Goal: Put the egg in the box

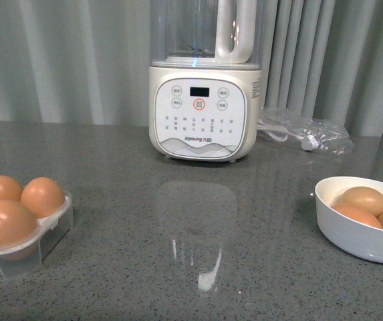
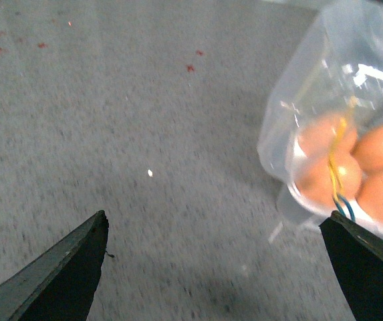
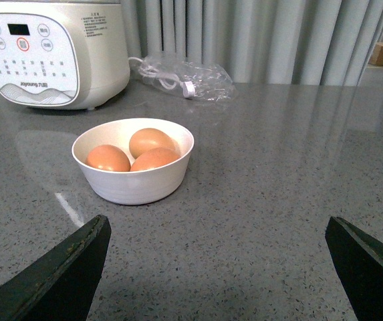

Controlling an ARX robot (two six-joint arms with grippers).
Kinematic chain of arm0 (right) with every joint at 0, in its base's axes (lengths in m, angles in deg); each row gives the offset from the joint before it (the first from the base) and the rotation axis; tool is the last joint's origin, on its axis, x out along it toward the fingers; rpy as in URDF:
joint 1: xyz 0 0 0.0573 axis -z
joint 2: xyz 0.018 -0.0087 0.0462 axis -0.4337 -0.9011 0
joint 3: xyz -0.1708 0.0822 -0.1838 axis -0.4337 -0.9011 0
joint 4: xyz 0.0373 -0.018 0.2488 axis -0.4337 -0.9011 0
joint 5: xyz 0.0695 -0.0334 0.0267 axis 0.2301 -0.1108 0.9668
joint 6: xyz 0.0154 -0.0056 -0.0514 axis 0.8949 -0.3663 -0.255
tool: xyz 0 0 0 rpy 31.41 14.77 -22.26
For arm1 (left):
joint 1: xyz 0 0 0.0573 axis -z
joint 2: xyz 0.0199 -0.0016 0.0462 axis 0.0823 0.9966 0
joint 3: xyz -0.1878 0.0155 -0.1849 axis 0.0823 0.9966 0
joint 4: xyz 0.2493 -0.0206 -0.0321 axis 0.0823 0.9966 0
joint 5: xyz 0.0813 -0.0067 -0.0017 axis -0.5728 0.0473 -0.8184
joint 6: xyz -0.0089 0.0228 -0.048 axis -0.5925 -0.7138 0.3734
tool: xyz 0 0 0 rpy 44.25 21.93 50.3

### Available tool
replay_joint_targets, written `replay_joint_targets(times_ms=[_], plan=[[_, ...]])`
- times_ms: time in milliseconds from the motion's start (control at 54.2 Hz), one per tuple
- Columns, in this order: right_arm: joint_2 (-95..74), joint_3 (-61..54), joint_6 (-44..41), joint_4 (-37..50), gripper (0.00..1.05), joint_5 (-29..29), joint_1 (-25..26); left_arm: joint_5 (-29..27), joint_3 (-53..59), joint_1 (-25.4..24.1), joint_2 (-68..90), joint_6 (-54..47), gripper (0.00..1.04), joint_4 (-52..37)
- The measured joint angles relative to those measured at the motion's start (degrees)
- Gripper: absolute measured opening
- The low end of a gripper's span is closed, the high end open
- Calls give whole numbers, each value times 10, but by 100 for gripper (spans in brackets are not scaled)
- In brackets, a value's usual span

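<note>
Front view, one box (image 1: 52,233), four eggs (image 1: 7,221), one bowl (image 1: 350,235), three eggs (image 1: 365,198)

Soft, even indoor light fills the front view, which is bright and sharp nearly throughout. The glossy grey countertop (image 1: 111,267) carries a pale reflection of the blender (image 1: 204,114) at the centre of the frame, with a small white glare streak below it. Shadows are faint, with only a soft one under the white bowl (image 1: 358,234) at the right edge. The left wrist view is blurred and washed out: the eggs (image 2: 378,150) are smeared, and white glare sits on the clear plastic box (image 2: 298,114). The right wrist view is crisp, with one bright streak on the counter beside the bowl.
</note>
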Motion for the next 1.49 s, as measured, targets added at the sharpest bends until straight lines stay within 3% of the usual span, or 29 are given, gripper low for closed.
replay_joint_targets(times_ms=[277, 701, 1014, 1493], plan=[[0, 0, 0, 0, 98, 0, 0, 116, -103, -120, 234, -56, 98, -145], [0, 0, 0, 0, 98, 0, 0, 238, -221, -168, 399, -74, 98, -156], [0, 0, 0, 0, 98, 0, 0, 309, -228, -155, 396, 7, 98, -136], [0, 0, 0, 0, 98, 0, 0, 285, -148, -28, 307, 34, 98, -118]])
